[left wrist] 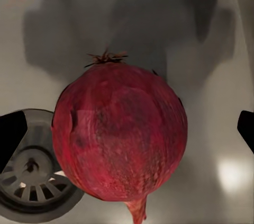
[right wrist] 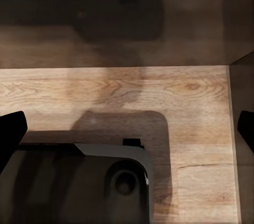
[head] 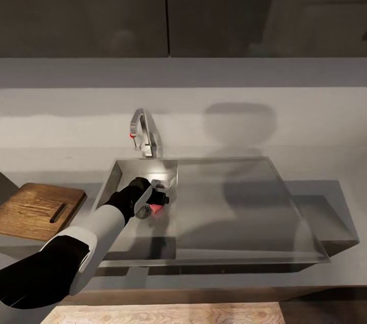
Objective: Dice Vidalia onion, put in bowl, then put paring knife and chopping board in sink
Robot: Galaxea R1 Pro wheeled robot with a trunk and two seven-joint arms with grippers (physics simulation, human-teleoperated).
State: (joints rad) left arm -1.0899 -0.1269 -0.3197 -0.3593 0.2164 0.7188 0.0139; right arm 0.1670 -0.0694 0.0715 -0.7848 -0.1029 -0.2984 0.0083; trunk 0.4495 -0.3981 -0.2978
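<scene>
The left gripper (head: 159,200) hangs over the onion (left wrist: 119,135), which lies in the sink (head: 244,212) beside the drain (left wrist: 33,176); jaws spread, seemingly untouching. It should lower, center, then close gently.

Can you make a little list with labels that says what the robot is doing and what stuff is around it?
place: kitchen counter with a steel sink
left gripper: open, down in the sink, one finger on each side of the onion
onion: dark red, round, lying in the basin beside the drain
chopping board: brown wood, on the counter left of the sink
faucet: behind the sink, with a small red knob
right gripper: open, holding nothing, above wood-look floor
step: onion not lifted yet
</scene>
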